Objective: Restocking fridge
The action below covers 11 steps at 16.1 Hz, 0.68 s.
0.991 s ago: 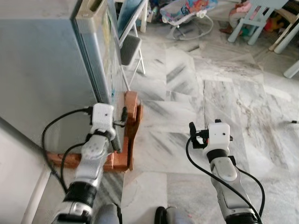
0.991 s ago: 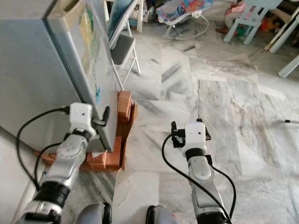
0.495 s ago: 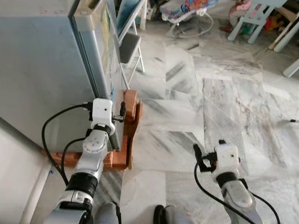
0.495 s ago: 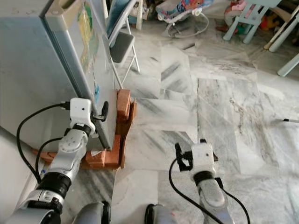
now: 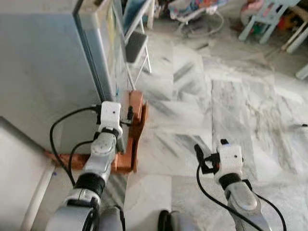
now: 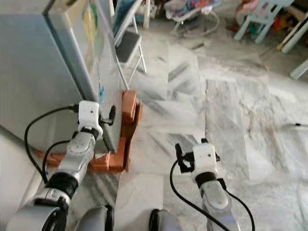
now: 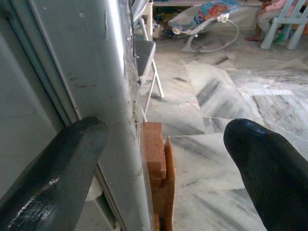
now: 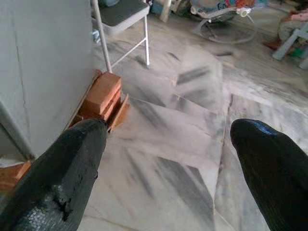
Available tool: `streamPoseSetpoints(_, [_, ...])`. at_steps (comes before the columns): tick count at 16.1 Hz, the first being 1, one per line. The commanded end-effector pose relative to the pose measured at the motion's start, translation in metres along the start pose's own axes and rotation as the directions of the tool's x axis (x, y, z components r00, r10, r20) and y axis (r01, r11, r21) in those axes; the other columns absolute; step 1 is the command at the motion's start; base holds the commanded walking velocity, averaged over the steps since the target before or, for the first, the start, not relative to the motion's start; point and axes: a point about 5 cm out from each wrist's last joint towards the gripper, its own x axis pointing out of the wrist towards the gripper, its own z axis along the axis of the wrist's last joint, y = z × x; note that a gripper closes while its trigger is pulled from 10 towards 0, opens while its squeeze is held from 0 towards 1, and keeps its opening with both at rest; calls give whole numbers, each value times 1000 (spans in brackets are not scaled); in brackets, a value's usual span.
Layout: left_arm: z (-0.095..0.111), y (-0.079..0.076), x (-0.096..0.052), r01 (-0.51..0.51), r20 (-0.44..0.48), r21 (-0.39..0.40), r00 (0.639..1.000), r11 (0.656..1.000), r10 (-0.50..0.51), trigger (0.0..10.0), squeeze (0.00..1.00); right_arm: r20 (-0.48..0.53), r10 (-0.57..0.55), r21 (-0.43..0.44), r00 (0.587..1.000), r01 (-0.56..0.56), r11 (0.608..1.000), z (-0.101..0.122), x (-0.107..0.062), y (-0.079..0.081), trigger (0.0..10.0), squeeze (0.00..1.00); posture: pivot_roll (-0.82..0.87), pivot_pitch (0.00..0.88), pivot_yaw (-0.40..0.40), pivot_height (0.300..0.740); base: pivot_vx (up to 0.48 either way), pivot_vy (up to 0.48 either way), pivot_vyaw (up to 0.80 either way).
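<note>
The grey fridge (image 5: 48, 72) stands at my left, its door (image 6: 98, 62) with colourful stickers all but closed. My left gripper (image 5: 126, 118) is at the door's free edge low down, open. In the left wrist view one finger (image 7: 57, 163) sits in the gap behind the door edge (image 7: 115, 110), while the other finger (image 7: 264, 163) hangs apart in front. My right gripper (image 5: 199, 156) hovers open over the marble floor (image 8: 183, 120), holding nothing.
A brown wooden stand (image 5: 135, 125) props the fridge off the floor and juts out by the door. Behind the fridge stands a grey folding chair (image 5: 135, 45). A baby bouncer (image 5: 197, 12) and a pale blue chair (image 5: 262, 19) stand further back.
My right gripper has dropped lower and closer to my body, then steadied. The left gripper stays at the door edge. The camera has shifted slightly.
</note>
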Motion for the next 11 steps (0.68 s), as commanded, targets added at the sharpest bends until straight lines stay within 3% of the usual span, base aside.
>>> streamPoseSetpoints(1, [11,7,6,-31,31,12,999,999,30,10000,0,-20,-10,-9,1000,10,1000,-3,-4,-5,10000,0,41,162,-74,740,0,0,0])
streamPoseSetpoints(5, [4,11,6,-49,-3,64,999,997,49,10000,0,-20,-10,-8,1000,10,1000,-2,-3,-4,10000,0,43,162,-71,740,0,0,0])
streamPoseSetpoints(8, [0,10,4,-65,-14,25,998,998,66,10000,0,-18,-7,-5,1000,7,1000,-1,-2,-3,10000,0,45,164,-71,740,0,0,0])
streamPoseSetpoints(11, [12,7,10,-60,31,11,998,998,59,10000,0,-28,-2,-2,1000,2,1000,-4,-4,-2,10000,0,46,165,-70,740,0,0,0])
